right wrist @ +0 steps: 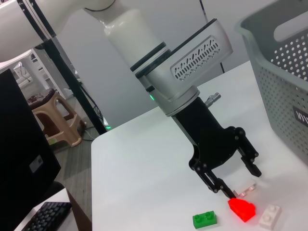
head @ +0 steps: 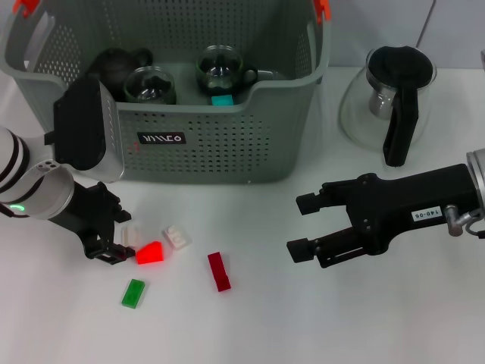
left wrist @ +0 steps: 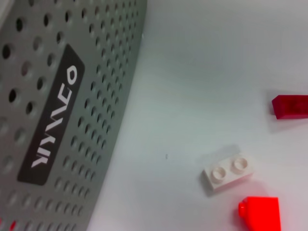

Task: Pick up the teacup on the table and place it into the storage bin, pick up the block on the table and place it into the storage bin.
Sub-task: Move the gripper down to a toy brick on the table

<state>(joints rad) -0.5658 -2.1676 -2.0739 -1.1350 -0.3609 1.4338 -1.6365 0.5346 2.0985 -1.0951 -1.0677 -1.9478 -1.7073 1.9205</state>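
The green block lies nearest the camera, at about seven o'clock on the white bench, loose and untouched. Just up from it, at nine o'clock, the left hand is down at the bench with its fingers spread apart; in the right wrist view one fingertip sits right beside the bright red block and the other stands off it, with a pale block between them, so the hand has nothing gripped yet. A white two-stud block lies just beside the red one, and a dark red block rests a little further on, towards six o'clock.

At twelve o'clock stands the storage bin. Inside it are a dark teapot, two glass teacups and a small teal block. No teacup is left on the bench, so the teacup part looks done, and at least one block seems already stowed.

At four o'clock the right hand hovers over bare bench, jaws wide open and empty. Behind it, at two o'clock, a glass carafe with a black handle stands outside the bin.

My reading: the block step is in hand, with five blocks on the bench to go.
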